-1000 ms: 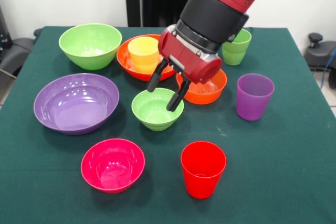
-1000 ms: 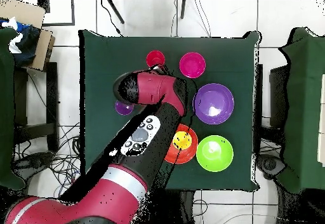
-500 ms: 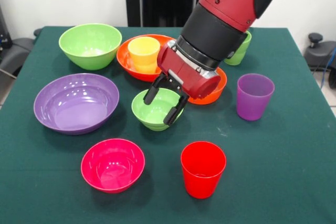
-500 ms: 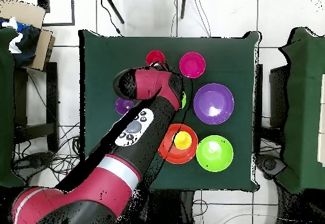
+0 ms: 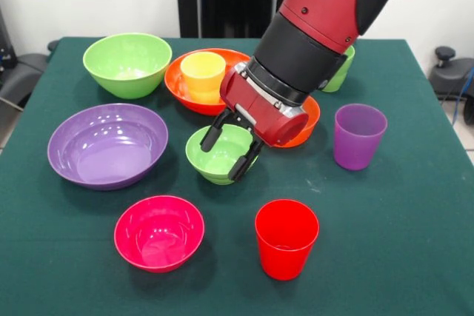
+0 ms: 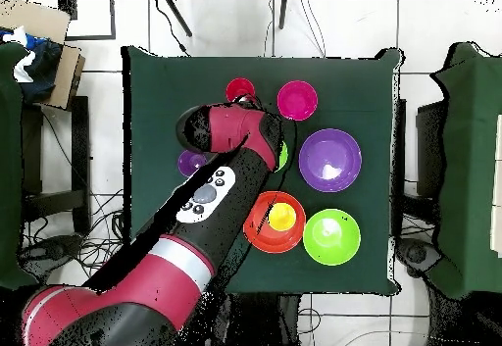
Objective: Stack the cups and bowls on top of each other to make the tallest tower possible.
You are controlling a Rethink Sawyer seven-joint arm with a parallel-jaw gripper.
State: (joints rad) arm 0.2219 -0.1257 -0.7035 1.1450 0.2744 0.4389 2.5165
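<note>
Only front view shows gripper (image 5: 224, 155) spread over small green bowl (image 5: 216, 159).

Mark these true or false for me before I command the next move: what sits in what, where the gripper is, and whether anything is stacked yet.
1. The yellow cup stands inside the large orange bowl. True.
2. The gripper is open, its fingers straddling the rim of the small green bowl. True.
3. The red cup is stacked on the magenta bowl. False: they stand apart, each on the green tablecloth.
4. The purple cup lies on its side. False: it stands upright, mouth up.
5. The large purple bowl is empty. True.
</note>
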